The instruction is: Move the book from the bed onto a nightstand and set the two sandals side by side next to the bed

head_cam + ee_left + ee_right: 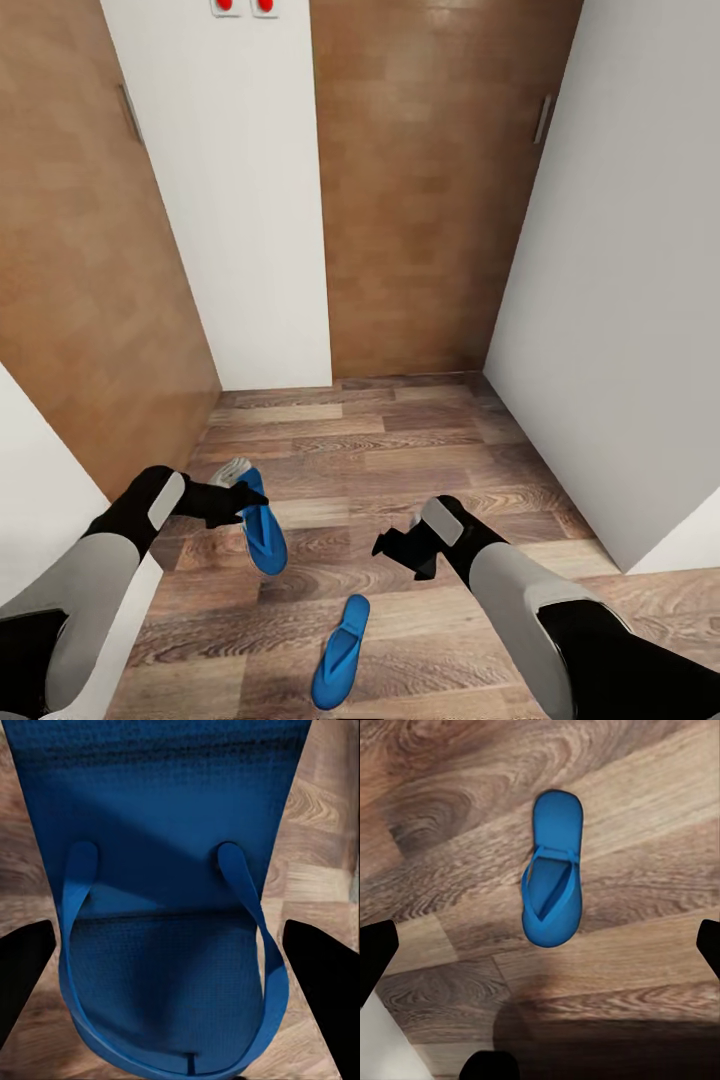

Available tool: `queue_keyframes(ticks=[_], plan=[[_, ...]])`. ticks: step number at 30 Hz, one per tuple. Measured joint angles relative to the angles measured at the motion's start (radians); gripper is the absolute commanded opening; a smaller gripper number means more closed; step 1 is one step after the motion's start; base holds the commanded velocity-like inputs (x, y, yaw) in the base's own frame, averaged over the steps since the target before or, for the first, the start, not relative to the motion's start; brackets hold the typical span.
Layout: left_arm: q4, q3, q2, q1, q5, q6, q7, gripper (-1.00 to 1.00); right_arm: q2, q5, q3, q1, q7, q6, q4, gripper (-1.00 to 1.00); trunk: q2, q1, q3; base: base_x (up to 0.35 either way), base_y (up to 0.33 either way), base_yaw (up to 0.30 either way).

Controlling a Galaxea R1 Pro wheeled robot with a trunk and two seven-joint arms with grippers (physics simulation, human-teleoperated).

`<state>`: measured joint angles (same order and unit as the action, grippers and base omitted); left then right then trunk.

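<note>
The robot faces a narrow corner of white walls and wood panels, over a brown wood-plank floor. The left gripper holds up one blue sandal, whose long axis runs away from the robot, slightly slanted; in the left wrist view that sandal sits between the spread fingertips, jaws closed on its edges. The second sandal lies nearer the robot, flat, long axis also roughly fore-and-aft. The right gripper hovers above the floor, jaws open, the second sandal below it
</note>
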<state>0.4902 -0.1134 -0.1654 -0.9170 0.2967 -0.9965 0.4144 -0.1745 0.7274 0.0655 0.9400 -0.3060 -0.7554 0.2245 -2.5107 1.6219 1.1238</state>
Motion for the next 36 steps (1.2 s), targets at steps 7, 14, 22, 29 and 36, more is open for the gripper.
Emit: queue_keyframes(ticks=[7,14,22,29,36], plan=[[0.014,0.001,0.007,0.000,-0.006,-0.013,0.056,-1.00,0.000,0.000,0.006,0.000,0.005,0.051,-0.004,1.00,-0.002,0.003,0.027,0.000,0.000,0.000],[0.015,0.001,0.008,0.000,-0.007,-0.015,0.067,-1.00,0.000,0.000,0.007,-0.001,0.015,0.106,-0.005,1.00,-0.003,0.006,0.054,0.000,0.000,0.000],[0.015,-0.001,0.006,0.000,-0.008,-0.015,0.068,-1.00,0.000,-0.001,0.007,-0.003,0.065,0.209,-0.008,1.00,-0.005,0.010,0.085,0.000,0.000,0.000],[0.015,-0.002,0.001,0.000,-0.007,-0.015,0.068,-1.00,0.000,-0.001,0.008,-0.004,0.072,0.245,-0.027,1.00,-0.007,0.013,0.112,0.000,0.000,0.000],[0.013,-0.002,0.000,0.000,-0.008,-0.013,0.068,-1.00,0.000,-0.002,0.007,-0.004,0.075,0.251,-0.038,1.00,-0.008,0.016,0.139,0.000,0.000,0.000]])
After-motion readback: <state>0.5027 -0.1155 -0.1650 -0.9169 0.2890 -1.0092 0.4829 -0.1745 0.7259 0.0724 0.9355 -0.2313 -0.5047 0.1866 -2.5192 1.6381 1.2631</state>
